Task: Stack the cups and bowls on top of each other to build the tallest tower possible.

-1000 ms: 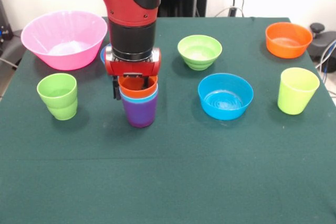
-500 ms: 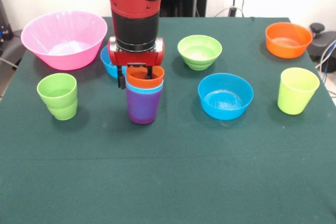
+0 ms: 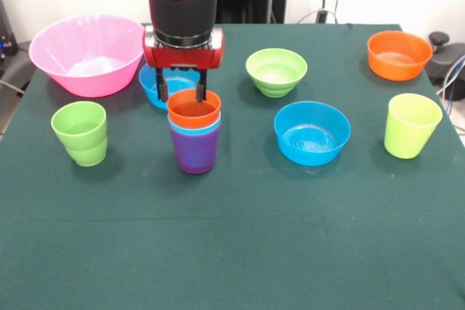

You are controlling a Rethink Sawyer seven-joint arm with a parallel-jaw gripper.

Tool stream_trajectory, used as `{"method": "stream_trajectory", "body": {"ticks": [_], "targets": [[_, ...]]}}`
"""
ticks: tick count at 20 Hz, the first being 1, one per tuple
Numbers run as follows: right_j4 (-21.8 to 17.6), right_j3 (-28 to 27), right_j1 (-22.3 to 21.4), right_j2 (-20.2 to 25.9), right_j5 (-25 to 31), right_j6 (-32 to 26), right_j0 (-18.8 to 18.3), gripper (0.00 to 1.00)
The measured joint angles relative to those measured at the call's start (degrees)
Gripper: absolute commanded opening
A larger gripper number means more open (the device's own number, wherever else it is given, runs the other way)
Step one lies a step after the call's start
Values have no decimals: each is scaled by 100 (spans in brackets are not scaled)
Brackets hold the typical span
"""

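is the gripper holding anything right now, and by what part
Nothing is held. The gripper is open just above and behind the orange cup that tops the tower.

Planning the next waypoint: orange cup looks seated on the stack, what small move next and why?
Probably lift the pincer straight up clear of the tower. Its fingers stand open at the orange cup's far rim, gripping nothing, and that cup sits nested in the light blue cup on the purple cup. Rising first avoids knocking the stack before heading to another cup, perhaps the stepped green cup.
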Motion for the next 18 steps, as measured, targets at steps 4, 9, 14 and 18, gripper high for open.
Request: {"method": "stream_trajectory", "body": {"ticks": [4,9,14,18], "targets": [[0,0,-105,0,138,0,0,100],[0,-4,-170,0,167,0,0,100],[51,-5,-210,2,326,0,1,100],[108,-3,-331,2,470,0,6,100]]}}
